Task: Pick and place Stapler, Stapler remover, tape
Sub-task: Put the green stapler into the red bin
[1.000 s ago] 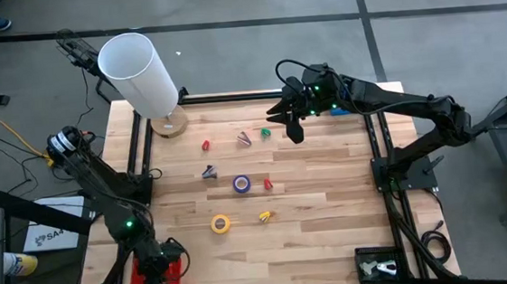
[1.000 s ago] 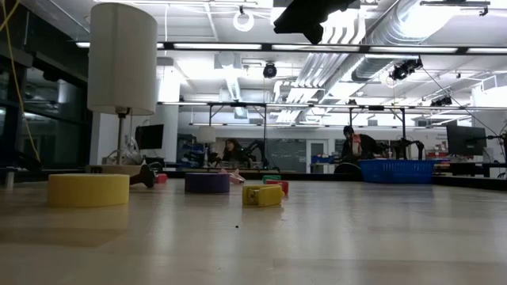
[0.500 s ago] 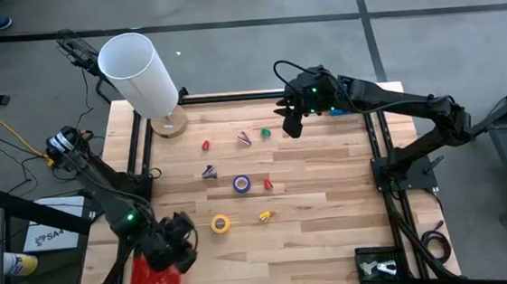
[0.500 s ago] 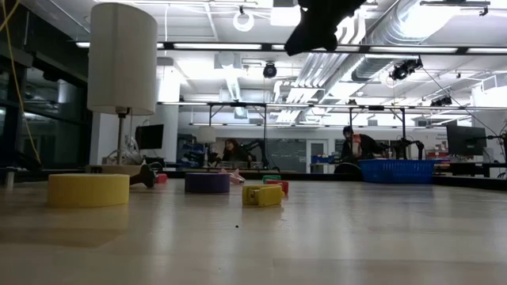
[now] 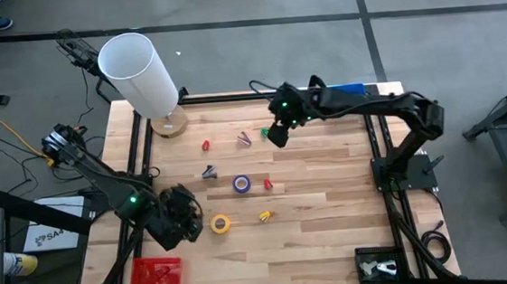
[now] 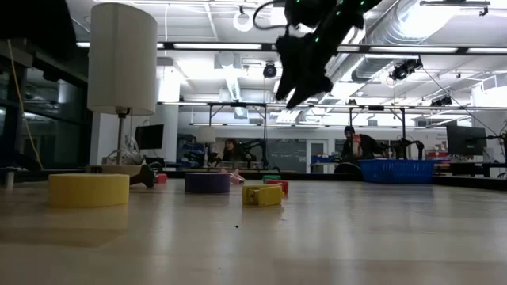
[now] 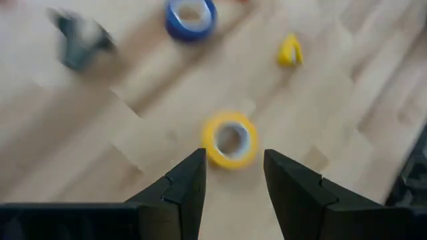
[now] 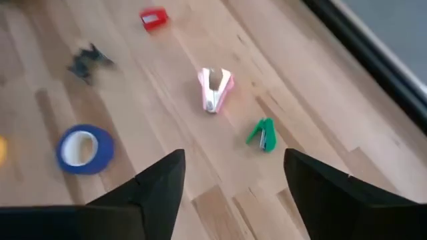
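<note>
A yellow tape roll (image 5: 220, 223) lies flat on the wooden table (image 5: 331, 199), just beyond my left gripper (image 7: 233, 180), which hovers open with nothing between its fingers. A blue-purple tape roll (image 5: 241, 185) and a small yellow stapler (image 5: 265, 216) lie close by. My right gripper (image 8: 233, 180) hangs open above the far middle of the table, over a green staple remover (image 8: 263, 135) and a pink one (image 8: 214, 89). A dark staple remover (image 5: 209, 172) and two small red staplers (image 5: 206, 146) (image 5: 268, 184) also lie on the wood.
A red tray (image 5: 155, 275) holding red pieces sits at the near left corner. A white lamp (image 5: 139, 74) stands at the far left corner, and a blue basket (image 5: 349, 89) at the far right edge. A dark tray (image 5: 379, 265) sits near right.
My left gripper has swung from above the red tray toward the table's far right, up to the yellow tape roll, and has turned about. My right gripper has come down and toward the table's left, over the green staple remover, and has opened.
</note>
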